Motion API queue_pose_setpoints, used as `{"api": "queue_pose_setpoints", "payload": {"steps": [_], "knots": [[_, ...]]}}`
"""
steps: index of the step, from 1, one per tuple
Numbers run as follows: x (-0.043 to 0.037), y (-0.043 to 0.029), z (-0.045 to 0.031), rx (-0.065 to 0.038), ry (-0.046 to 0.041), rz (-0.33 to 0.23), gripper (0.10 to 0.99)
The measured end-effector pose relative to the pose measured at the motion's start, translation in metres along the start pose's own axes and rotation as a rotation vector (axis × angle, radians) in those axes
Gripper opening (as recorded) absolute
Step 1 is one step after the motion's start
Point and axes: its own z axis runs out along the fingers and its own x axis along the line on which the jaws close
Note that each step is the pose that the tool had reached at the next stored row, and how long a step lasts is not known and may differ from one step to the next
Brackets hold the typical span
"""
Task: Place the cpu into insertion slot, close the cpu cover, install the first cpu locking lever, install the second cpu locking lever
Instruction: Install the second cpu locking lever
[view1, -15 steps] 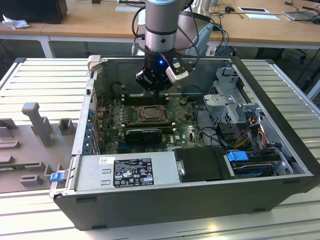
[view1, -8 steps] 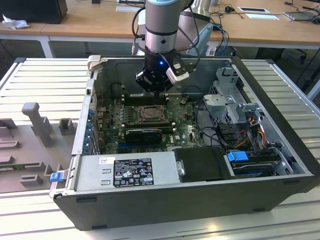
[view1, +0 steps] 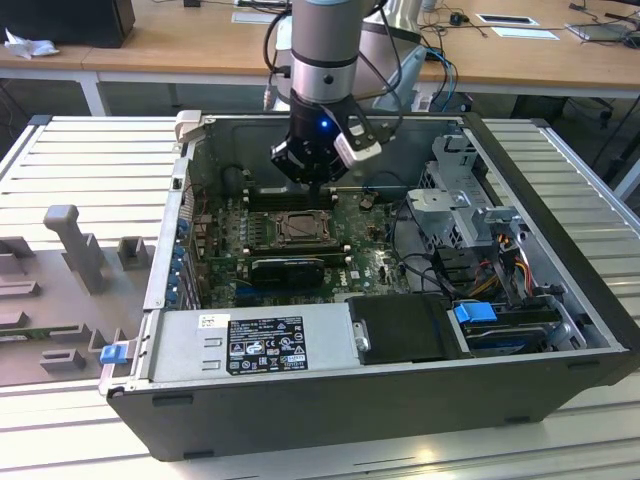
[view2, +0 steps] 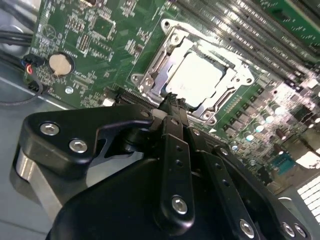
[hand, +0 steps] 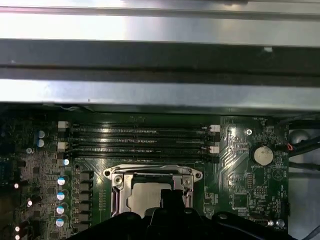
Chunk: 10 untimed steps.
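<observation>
Open room above cpu cover (view2: 155, 75)

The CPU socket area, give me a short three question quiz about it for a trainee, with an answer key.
1. True or false: the cpu already sits in the socket.
2. In the second wrist view, the gripper tip is nearest to: A) the coin cell battery, B) the edge of the cpu cover, C) the cables.
3. In the first wrist view, what long parallel parts lie between the socket and the case wall?

Key: 1 true. 2 B. 3 the memory slots.
</observation>
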Motion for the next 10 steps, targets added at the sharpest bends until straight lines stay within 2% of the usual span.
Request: {"api": "queue_pose_setpoints", "payload": {"steps": [3, 5, 10], "knots": [[0.0001, -0.0052, -0.0001, 0.0, 0.0, 0.0, 0.106], [0.0003, -0.0121, -0.0003, 0.0, 0.0, 0.0, 0.106], [0.0005, -0.0239, -0.0007, 0.0, 0.0001, 0.0, 0.106]]}}
